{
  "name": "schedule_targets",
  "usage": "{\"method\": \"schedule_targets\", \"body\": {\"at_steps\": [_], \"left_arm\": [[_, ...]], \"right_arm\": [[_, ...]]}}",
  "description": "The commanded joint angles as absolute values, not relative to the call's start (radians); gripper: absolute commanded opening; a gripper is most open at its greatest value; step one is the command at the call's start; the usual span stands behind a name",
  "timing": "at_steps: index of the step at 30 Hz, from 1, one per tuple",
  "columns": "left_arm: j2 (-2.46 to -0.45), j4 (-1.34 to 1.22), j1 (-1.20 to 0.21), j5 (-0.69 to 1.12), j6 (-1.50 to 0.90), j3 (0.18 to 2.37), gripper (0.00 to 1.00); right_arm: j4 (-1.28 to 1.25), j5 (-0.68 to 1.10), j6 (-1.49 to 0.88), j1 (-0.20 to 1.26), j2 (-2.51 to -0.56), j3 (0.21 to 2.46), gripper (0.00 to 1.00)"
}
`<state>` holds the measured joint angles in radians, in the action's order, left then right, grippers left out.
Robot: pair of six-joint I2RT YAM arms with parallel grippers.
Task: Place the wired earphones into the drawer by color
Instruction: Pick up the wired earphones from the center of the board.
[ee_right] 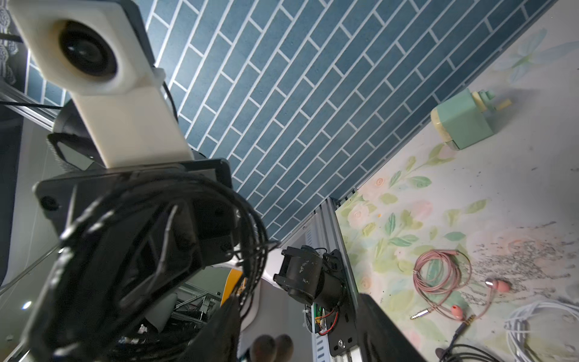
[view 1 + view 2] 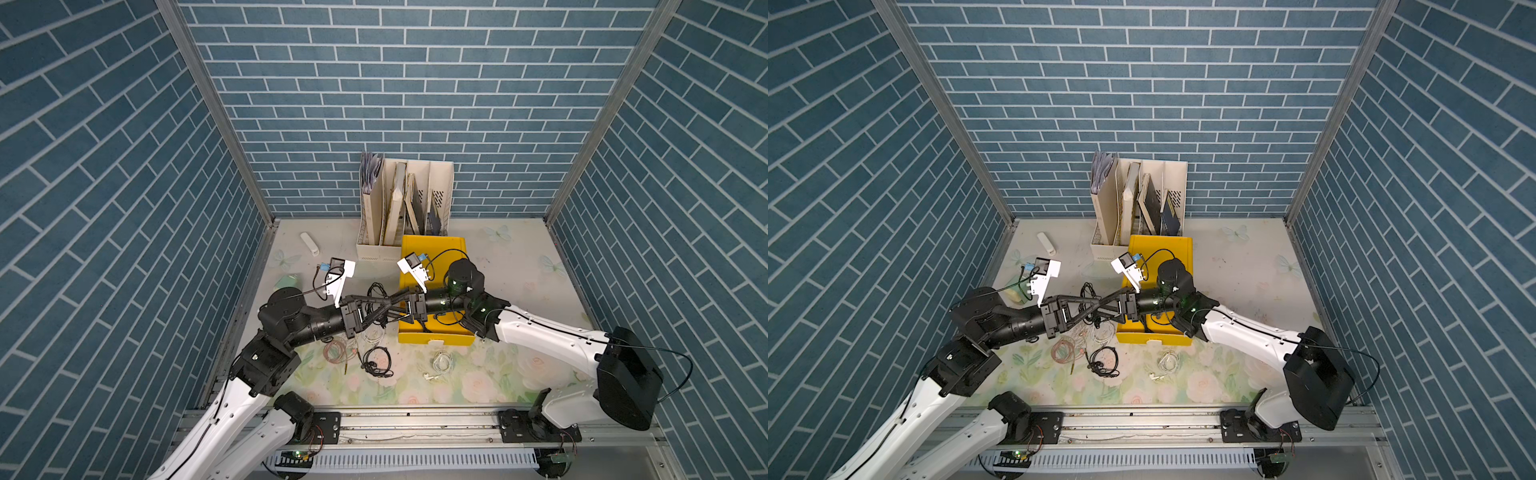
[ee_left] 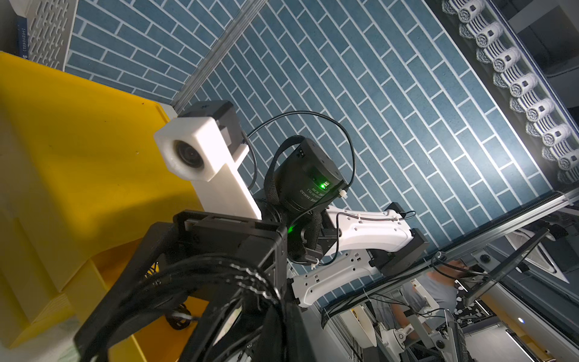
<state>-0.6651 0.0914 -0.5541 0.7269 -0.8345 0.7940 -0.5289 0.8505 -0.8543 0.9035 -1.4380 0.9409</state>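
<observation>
Black earphones (image 2: 377, 287): hanging from left gripper (image 2: 395, 307), pinched shut, apparently.
Right gripper (image 2: 376, 311): jaws spread; should clamp whole coil before left releases.

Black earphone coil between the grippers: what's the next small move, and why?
Probably close the right gripper on the coil of thin black wired earphones. The left gripper is shut on that coil in mid-air, and the right gripper's jaws stand open right at it, beside the yellow plastic drawer. It looks like a handover, though the exact overlap is hard to see.
</observation>
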Motion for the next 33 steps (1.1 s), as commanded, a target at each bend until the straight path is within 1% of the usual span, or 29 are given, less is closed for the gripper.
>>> {"method": "schedule_targets", "body": {"at_steps": [1,6,15,20,23,26,28,31,33], "left_arm": [[-0.654,0.061,-0.55,0.734,-0.828,0.781,0.0],[-0.656,0.044,-0.549,0.731,-0.833,0.767,0.0],[-0.669,0.03,-0.55,0.732,-0.839,0.767,0.0],[-0.666,0.028,-0.549,0.73,-0.84,0.76,0.0],[-0.663,0.021,-0.55,0.727,-0.842,0.752,0.0],[-0.661,0.02,-0.549,0.725,-0.845,0.749,0.0],[-0.66,0.025,-0.55,0.727,-0.84,0.75,0.0],[-0.659,0.028,-0.55,0.727,-0.838,0.749,0.0],[-0.659,0.028,-0.55,0.724,-0.836,0.746,0.0]], "right_arm": [[-0.613,0.873,-0.89,0.908,-1.413,0.937,0.61],[-0.647,0.896,-0.915,0.92,-1.413,0.931,0.6],[-0.709,0.895,-0.951,0.961,-1.477,0.92,0.58],[-0.726,0.898,-0.963,0.978,-1.518,0.954,0.56],[-0.73,0.903,-0.973,0.985,-1.548,0.972,0.53],[-0.744,0.903,-0.983,0.988,-1.56,0.971,0.48],[-0.748,0.896,-0.984,0.987,-1.555,0.967,0.46],[-0.787,0.902,-1.011,0.989,-1.553,0.97,0.36],[-0.785,0.903,-1.012,0.989,-1.554,0.975,0.25]]}}
